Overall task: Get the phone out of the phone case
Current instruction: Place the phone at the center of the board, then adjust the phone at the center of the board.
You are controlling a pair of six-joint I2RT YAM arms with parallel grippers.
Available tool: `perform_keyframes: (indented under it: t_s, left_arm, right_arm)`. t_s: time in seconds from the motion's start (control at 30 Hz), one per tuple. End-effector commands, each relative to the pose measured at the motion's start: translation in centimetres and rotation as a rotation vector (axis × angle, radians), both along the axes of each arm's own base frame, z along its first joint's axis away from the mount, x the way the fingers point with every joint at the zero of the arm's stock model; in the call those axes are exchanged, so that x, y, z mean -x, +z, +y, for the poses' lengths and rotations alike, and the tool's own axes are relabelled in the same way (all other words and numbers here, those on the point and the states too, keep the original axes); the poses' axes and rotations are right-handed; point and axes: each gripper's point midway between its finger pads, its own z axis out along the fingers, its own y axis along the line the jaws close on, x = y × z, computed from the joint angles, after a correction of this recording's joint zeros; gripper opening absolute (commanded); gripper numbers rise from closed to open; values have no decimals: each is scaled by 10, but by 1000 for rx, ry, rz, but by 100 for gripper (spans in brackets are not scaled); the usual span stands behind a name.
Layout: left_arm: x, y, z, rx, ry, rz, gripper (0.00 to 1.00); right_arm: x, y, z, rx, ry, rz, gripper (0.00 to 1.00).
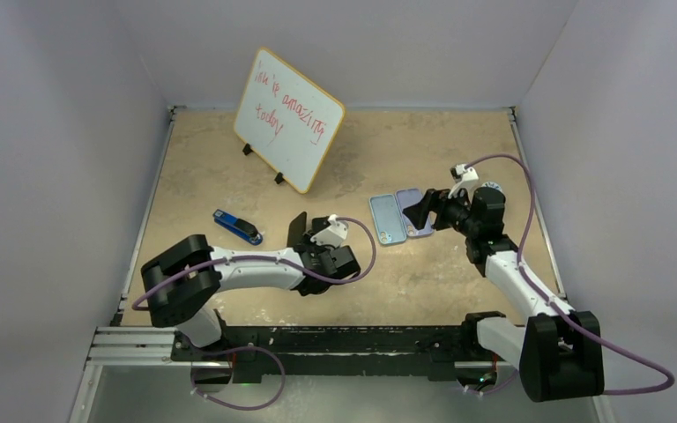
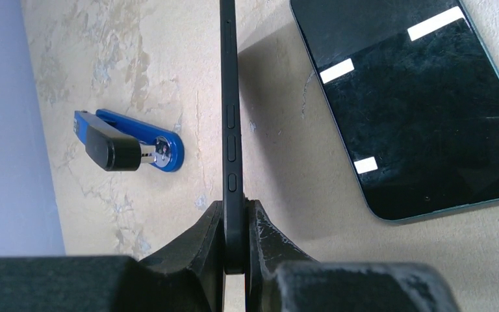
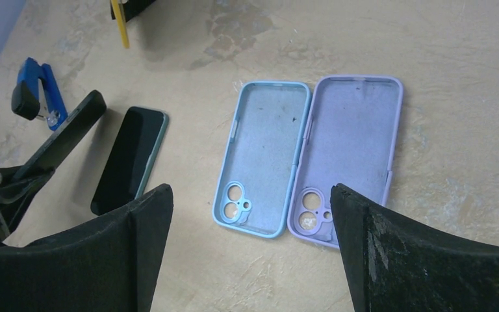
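Note:
My left gripper (image 2: 237, 211) is shut on the bottom end of a black phone case (image 2: 230, 97), holding it edge-on and upright above the table; its side buttons face the camera. The top view shows them left of centre, gripper (image 1: 307, 234) and case (image 1: 296, 229). I cannot tell what is inside the case. A bare phone with a dark screen and teal edge (image 2: 416, 104) lies flat on the table just right of it, also in the right wrist view (image 3: 130, 159). My right gripper (image 3: 250, 192) is open and empty, hovering over two empty cases.
An empty light blue case (image 3: 263, 153) and an empty purple case (image 3: 351, 149) lie side by side, insides up. A blue and black stapler (image 2: 127, 143) lies to the left. A small whiteboard (image 1: 287, 119) stands at the back.

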Motion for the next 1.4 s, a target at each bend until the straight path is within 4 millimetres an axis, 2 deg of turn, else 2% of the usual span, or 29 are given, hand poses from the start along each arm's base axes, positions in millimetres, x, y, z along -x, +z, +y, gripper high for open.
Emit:
perform_keyframes:
  t_s: [0.0,0.17,0.33,0.57,0.7,0.83,0.97,1.07,1.23,1.37]
  left_arm:
    - [12,-17,-6,11,-2,112,16]
    - [23,-26,-14,37,-17,163,31]
    - [26,-31,-20,58,-19,180,43]
    - [23,-22,-31,117,-25,178,59]
    - [20,-13,-33,215,-27,188,68]
    - [14,-8,-32,364,-16,212,70]
    - [4,-4,-23,457,25,203,74]
    - [-7,-5,-16,502,55,190,78]
    - [-29,-9,-14,589,75,191,80]
    - [-44,-17,-9,580,102,191,80]
  right_arm:
    - [0,22,8,-44,35,-94,92]
    - [3,26,7,-43,30,-118,91]
    - [5,28,7,-47,30,-131,91]
    - [7,29,9,-60,42,-133,92]
    - [9,31,10,-68,47,-138,92]
    - [11,34,11,-78,50,-147,92]
    - [13,35,12,-87,53,-150,92]
    - [14,35,14,-97,63,-151,92]
    - [15,35,17,-98,73,-152,92]
    - [17,34,20,-95,83,-151,92]
